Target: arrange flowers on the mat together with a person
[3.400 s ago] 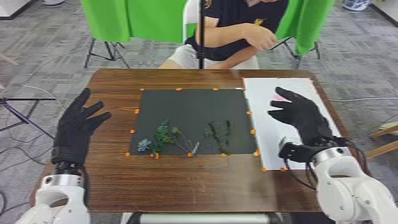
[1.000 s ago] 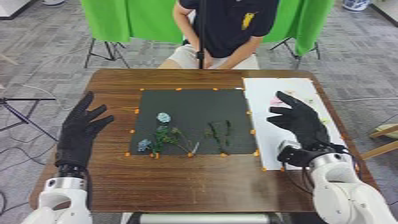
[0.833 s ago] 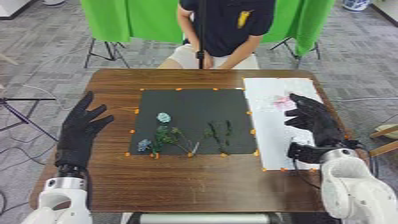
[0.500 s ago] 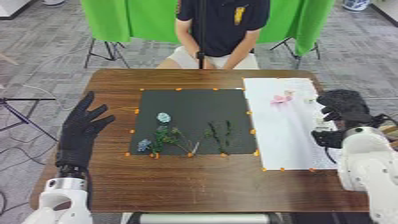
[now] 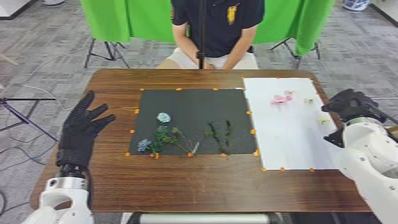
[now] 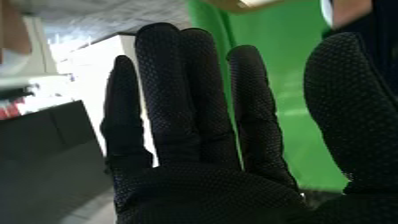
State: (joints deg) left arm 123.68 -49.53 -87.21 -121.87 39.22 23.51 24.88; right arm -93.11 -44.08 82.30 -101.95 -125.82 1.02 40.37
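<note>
The right robot hand [image 5: 354, 105], empty and near the worktop's [image 5: 195, 190] right edge, has its fingers extended; the right wrist view details these straight fingers [image 6: 164, 90], with the thumb [image 6: 345, 95] well apart, against green cloth [image 6: 289, 100]. In the head view, pink flowers [image 5: 281, 99] lie on the white sheet [image 5: 289, 145] to that hand's left, and blue flowers [image 5: 163, 117] with green sprigs [image 5: 163, 136] on the black mat [image 5: 191, 100], farther left. The left robot hand [image 5: 78, 132], fingers likewise extended, holds nothing.

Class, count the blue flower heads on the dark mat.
2: a pale-blue flower head beyond the green stems, a darker one left of them. Greenery may hide more.
</note>
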